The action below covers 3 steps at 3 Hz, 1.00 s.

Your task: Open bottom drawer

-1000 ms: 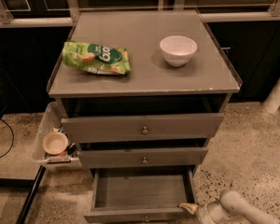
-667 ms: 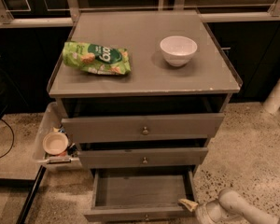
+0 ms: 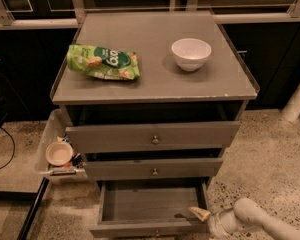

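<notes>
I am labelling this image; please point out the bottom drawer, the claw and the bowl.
Bottom drawer (image 3: 145, 205): camera view, inner floor.
Claw (image 3: 200, 214): camera view, tip, at drawer's right front corner.
Bowl (image 3: 191, 62): camera view, outer wall.

- A green snack bag (image 3: 103, 62) lies flat on the left side of the grey cabinet top (image 3: 155, 84). It carries a dark round patch with large white lettering. The letters are too blurred to read as a word or brand.
- No other writing, number, label or sign can be read on anything else here.
- The gripper (image 3: 202, 215) sits low at the right, at the right front corner of the pulled-out bottom drawer (image 3: 150, 229). It bears no readable marking.
</notes>
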Tool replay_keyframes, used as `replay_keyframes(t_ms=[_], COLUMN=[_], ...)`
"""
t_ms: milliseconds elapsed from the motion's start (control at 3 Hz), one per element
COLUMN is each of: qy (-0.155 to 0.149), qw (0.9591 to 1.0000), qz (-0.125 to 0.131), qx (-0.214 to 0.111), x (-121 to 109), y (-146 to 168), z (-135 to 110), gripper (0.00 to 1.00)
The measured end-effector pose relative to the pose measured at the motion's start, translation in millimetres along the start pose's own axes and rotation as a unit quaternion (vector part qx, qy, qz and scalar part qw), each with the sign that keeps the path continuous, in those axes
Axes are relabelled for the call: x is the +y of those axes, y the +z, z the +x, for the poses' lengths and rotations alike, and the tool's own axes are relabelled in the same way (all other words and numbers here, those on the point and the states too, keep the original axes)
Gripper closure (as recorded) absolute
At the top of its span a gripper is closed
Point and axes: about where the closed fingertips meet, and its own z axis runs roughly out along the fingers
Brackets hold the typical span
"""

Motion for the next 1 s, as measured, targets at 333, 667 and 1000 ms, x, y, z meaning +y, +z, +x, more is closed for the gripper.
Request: replay_keyframes(t_ms=[333, 667, 1000], qy=[-0.016, -0.02, -0.028], qw=[0.9997, 0.9989, 0.9979], qz=[0.017, 0.04, 0.057], qx=[0.012, 0.011, 0.009], x=[-14.9, -36.8, -54.0], y=[-31.1, -76.4, -107.7], z=[-13.5, -15.9, -19.0], gripper=[0.0, 0.0, 0.0])
